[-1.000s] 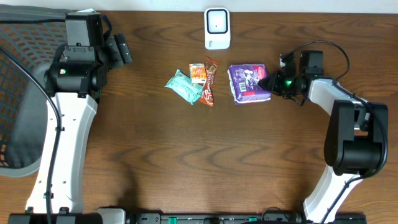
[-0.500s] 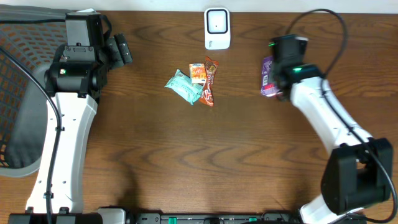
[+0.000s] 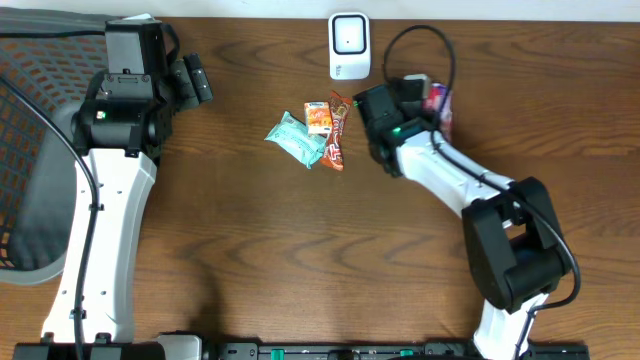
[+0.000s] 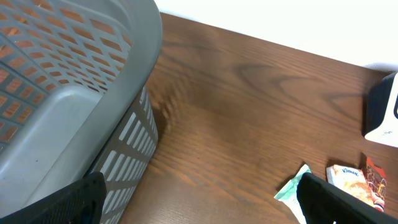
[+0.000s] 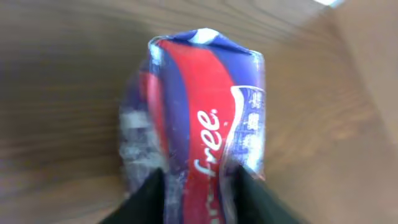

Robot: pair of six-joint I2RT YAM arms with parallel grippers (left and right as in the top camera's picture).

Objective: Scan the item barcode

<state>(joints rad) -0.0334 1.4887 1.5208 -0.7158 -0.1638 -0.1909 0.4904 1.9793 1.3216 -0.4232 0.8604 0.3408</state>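
Note:
A white barcode scanner [image 3: 349, 45] stands at the table's far edge. Just right of it, a purple and red packet [image 3: 440, 104] is held up on edge off the table. In the right wrist view the packet [image 5: 205, 99] sits between the two dark fingers of my right gripper [image 5: 199, 180], which press on both its sides. My left gripper [image 3: 197, 80] hangs open at the far left, beside the basket. Its fingers [image 4: 81, 199] hold nothing.
A green packet [image 3: 296, 139], a small orange packet [image 3: 319, 118] and a brown bar [image 3: 337, 132] lie together left of centre. A grey mesh basket [image 3: 30, 150] fills the left edge; its wall [image 4: 62, 93] is close to my left gripper.
My right arm lifted the purple packet off the table, turned it on edge and swung it left, up beside the scanner. Its jaws now stand wider apart. The left arm has not moved.

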